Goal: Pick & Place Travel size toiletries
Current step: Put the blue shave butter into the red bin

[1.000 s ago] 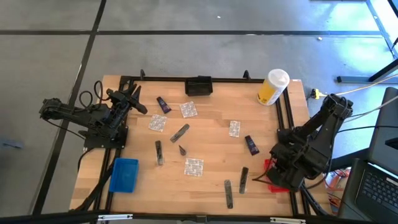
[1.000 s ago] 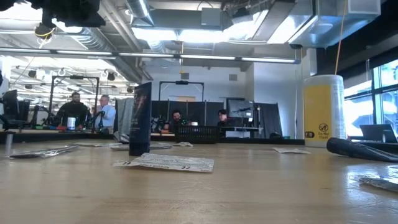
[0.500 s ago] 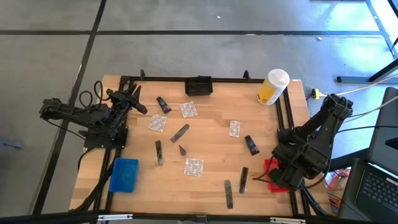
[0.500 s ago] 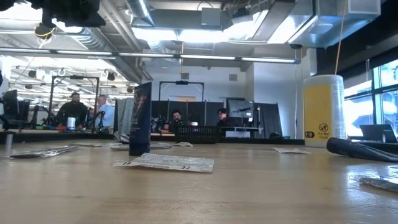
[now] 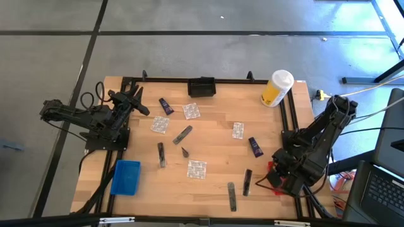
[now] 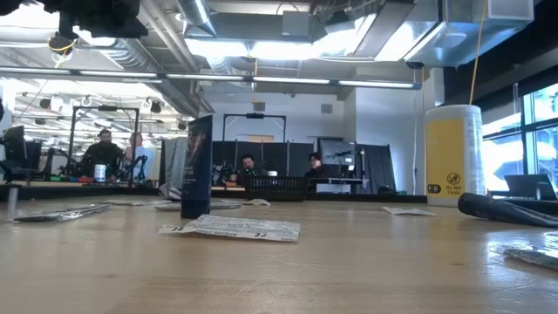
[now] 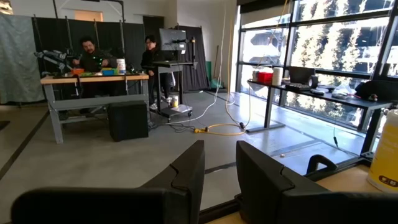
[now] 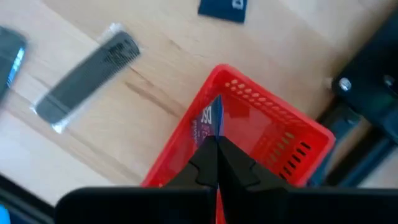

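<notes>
Right gripper [image 8: 214, 149] clenched, fingertips together above the red tray [image 8: 283, 140]; only its wrist view shows a purple-and-blue packet [image 8: 211, 118] held between them.

The high view hides that tray under the right arm at the table's right edge.

Left gripper [image 5: 140, 101] is parked at the left edge, fingers slightly apart, empty.

Table [image 5: 214, 132] holds four foil sachets [image 5: 196, 169], four grey sticks [image 5: 183, 134] and three dark tubes [image 5: 255, 147].

Blue tray [image 5: 125, 177] sits at the near-left corner, yellow container [image 5: 276, 89] at the far-right corner.
</notes>
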{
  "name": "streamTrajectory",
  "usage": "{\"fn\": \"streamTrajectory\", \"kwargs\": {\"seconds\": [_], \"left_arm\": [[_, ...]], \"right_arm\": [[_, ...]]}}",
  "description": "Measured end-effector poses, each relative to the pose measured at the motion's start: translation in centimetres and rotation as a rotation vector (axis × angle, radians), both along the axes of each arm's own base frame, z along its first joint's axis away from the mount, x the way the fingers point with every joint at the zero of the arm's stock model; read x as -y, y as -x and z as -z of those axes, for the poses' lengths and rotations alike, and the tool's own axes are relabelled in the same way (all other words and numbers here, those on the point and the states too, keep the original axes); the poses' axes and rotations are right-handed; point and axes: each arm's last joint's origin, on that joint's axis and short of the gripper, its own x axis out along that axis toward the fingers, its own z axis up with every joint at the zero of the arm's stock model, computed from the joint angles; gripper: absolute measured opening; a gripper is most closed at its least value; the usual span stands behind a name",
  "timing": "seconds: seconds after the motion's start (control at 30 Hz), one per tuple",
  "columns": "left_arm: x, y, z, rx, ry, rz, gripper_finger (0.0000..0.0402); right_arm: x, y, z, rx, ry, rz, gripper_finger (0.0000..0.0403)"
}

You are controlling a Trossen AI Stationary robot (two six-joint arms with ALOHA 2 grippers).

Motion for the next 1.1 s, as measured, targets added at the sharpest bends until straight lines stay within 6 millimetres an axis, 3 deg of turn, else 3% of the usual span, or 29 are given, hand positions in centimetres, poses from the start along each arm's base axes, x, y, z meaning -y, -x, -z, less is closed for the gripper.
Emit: {"fn": "streamTrajectory", "kwargs": {"seconds": [0.57, 1.1], "left_arm": [[0.0, 0.0, 0.0, 0.0, 0.0, 0.0, 0.0086], [0.0, 0.0, 0.0, 0.0, 0.0, 0.0, 0.0086]], "right_arm": [[-1.1, 0.5, 1.7, 0.007, 0.093, -0.011, 0.0006], [-1.2, 0.7, 1.9, -0.031, 0.076, 0.002, 0.0148]]}}
